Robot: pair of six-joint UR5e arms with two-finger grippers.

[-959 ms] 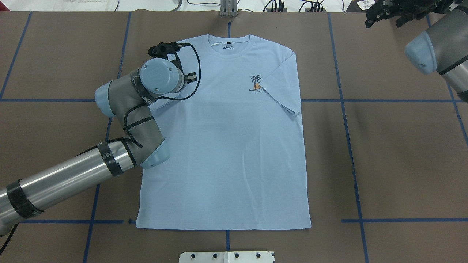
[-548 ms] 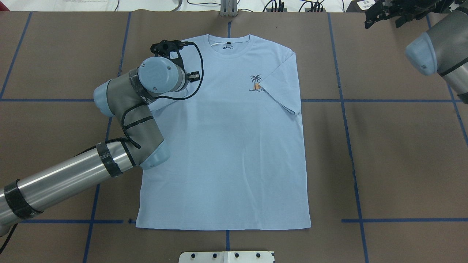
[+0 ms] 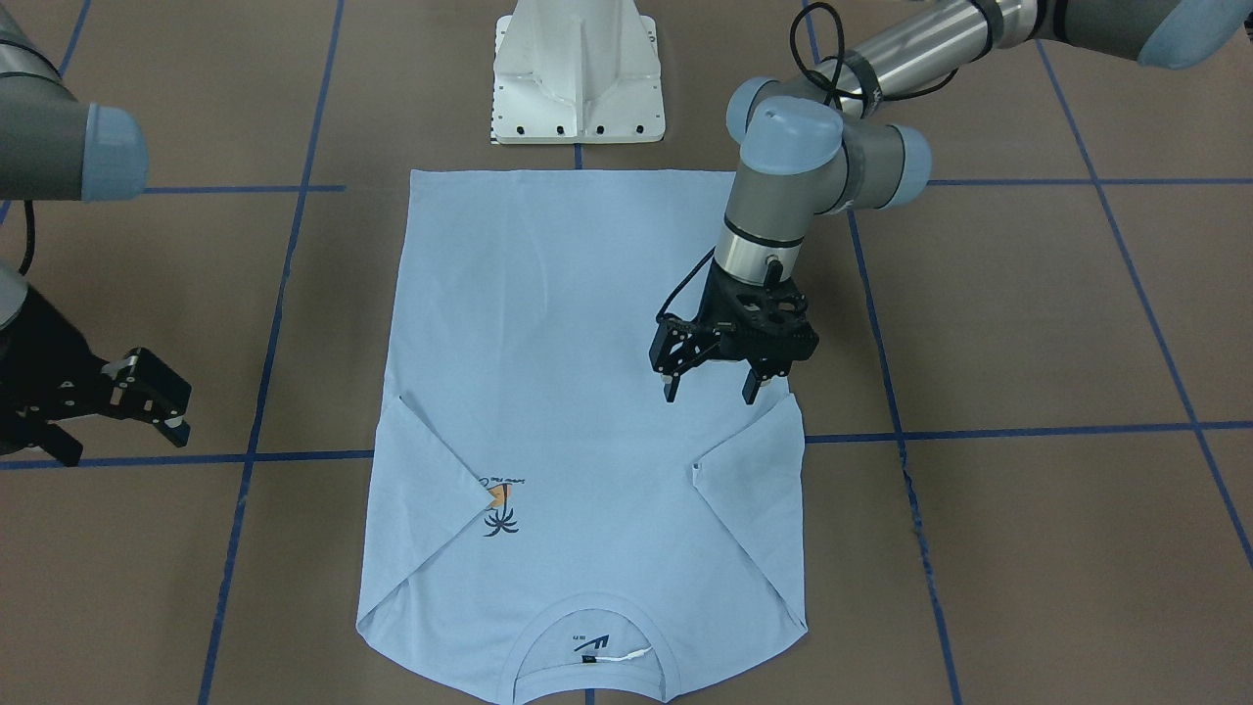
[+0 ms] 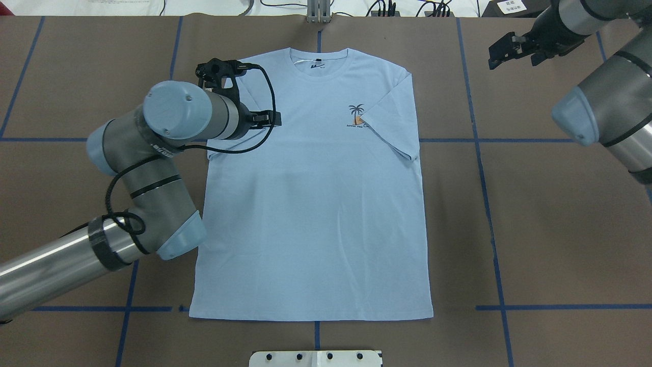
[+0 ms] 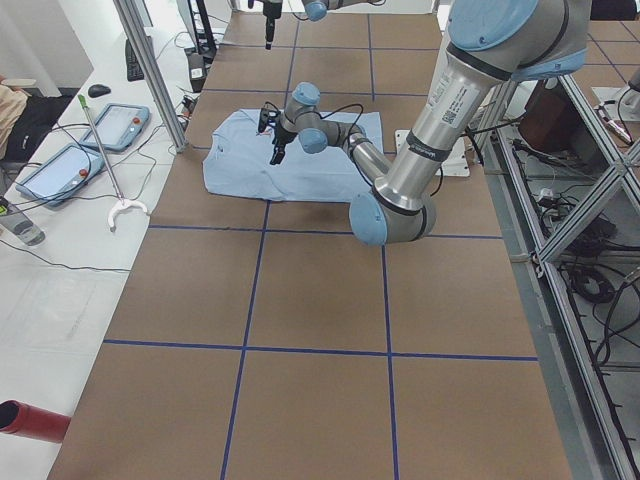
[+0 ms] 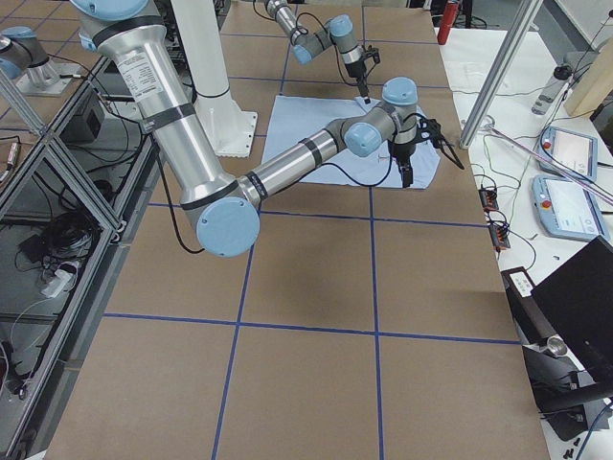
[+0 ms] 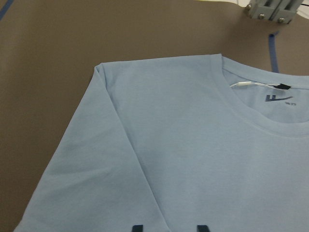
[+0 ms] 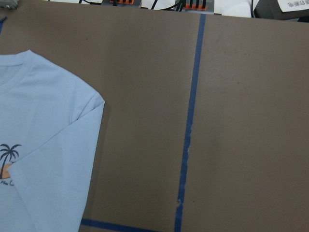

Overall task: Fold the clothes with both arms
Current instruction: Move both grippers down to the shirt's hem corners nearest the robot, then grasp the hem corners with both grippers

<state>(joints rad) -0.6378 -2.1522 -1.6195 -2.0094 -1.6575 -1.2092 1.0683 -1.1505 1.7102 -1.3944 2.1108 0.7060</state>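
The light blue T-shirt (image 3: 578,392) lies flat, chest up, on the brown table, collar at the far edge. Both its sleeves are folded inward, and the palm print (image 4: 357,114) shows beside the folded right sleeve. My left gripper (image 3: 710,397) is open and empty and hovers well above the shirt beside its folded left sleeve. Its fingertips (image 7: 137,228) show at the bottom of the left wrist view. My right gripper (image 3: 122,431) is open and empty, off the shirt over bare table near the far right corner (image 4: 517,53). The right wrist view shows the shirt's shoulder (image 8: 43,145).
The white pedestal base (image 3: 578,78) stands at the table's near edge behind the shirt hem. Blue tape lines (image 4: 479,153) cross the brown table. A metal bracket (image 4: 318,12) and cables sit along the far edge.
My left arm's elbow and wrist have swung to the left while its gripper stays over the shirt's left shoulder. My right gripper has moved left and down, towards the shirt.
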